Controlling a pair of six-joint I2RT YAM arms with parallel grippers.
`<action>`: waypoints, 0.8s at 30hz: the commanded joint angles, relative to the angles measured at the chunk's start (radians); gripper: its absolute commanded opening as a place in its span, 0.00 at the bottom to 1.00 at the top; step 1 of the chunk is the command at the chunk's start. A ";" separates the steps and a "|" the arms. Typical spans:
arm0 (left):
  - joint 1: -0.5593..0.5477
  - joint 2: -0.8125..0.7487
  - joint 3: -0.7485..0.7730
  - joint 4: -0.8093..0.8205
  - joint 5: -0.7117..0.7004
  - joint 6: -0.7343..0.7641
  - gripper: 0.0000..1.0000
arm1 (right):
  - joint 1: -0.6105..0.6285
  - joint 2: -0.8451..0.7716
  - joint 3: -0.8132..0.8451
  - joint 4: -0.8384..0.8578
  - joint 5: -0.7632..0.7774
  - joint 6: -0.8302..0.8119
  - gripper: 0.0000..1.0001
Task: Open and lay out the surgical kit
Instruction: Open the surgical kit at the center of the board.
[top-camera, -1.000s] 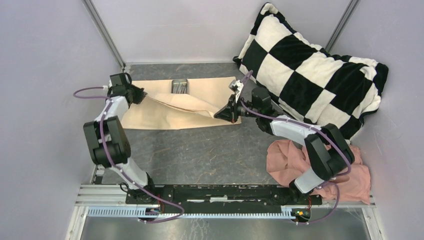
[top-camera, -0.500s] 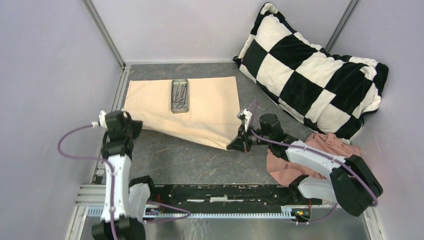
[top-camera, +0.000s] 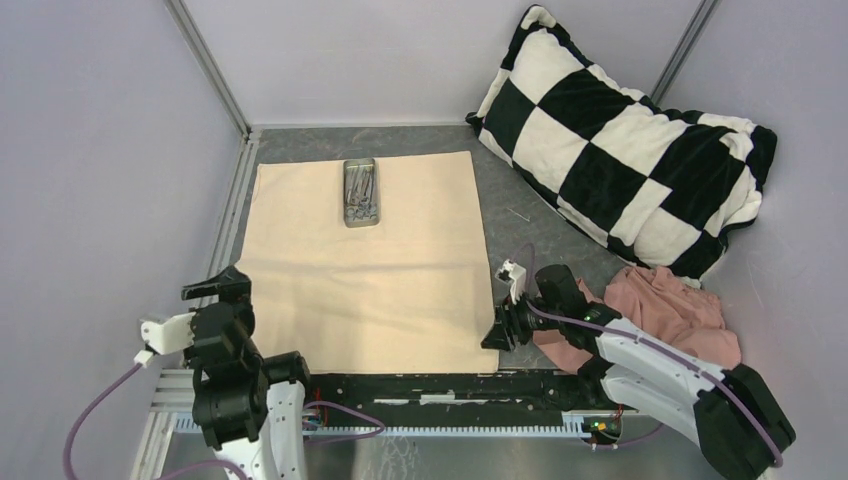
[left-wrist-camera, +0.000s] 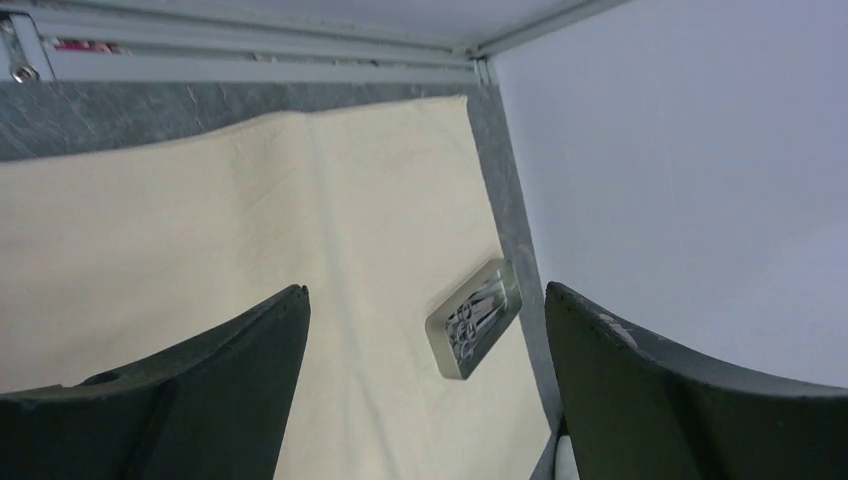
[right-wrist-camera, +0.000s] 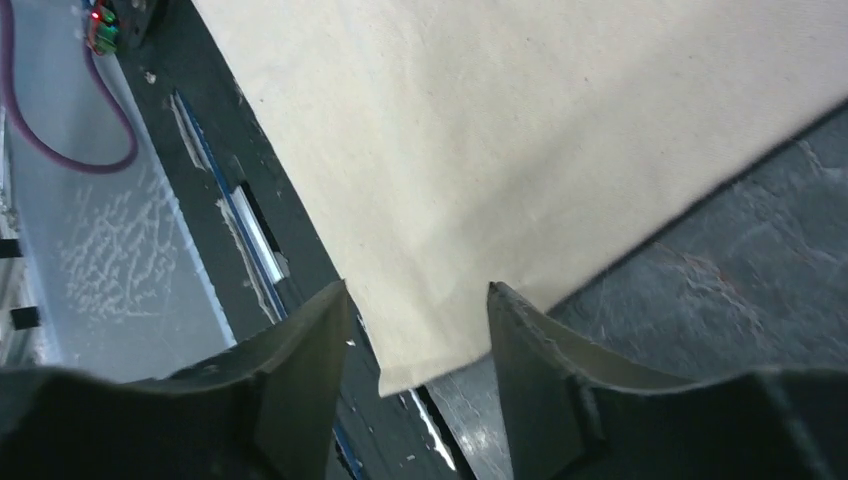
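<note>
Left gripper (top-camera: 222, 288) stood just off the wrap's near left corner. Its fingers (left-wrist-camera: 210, 370) were spread wide with nothing between them.

Wrap (top-camera: 370, 280) lay opened flat on the table (top-camera: 520, 240) as a single beige sheet. One faint crease ran through it in the left wrist view. Its near edge reached the black rail (top-camera: 450, 385) at the arm bases.

Tray (top-camera: 361, 223) sat on the wrap near its far edge, about midway between its left and right edges, long side pointing away from the arms. Instruments (top-camera: 361, 190) lay bunched inside the tray, ring handles just visible; count not readable.

Right gripper (top-camera: 497, 335) sat just off the wrap's right edge, by its near right corner. In the right wrist view the fingers (right-wrist-camera: 300, 370) were parted, and that corner lay loose in the gap, not pinched.

Pink cloth (top-camera: 670, 310) lay crumpled right of the wrap, beyond the right gripper and apart from the wrap.

Pillow (top-camera: 620, 140) lay off the wrap's far right corner, not touching it.
</note>
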 joint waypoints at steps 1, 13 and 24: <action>0.007 0.023 0.087 -0.047 -0.133 0.064 0.94 | -0.001 -0.140 0.005 -0.084 0.077 -0.013 0.65; 0.006 0.692 0.009 0.582 0.523 0.558 1.00 | -0.002 0.253 0.374 0.146 0.573 -0.031 0.79; 0.011 1.387 0.306 0.747 0.567 0.595 1.00 | 0.030 0.845 0.881 0.092 0.831 -0.113 0.83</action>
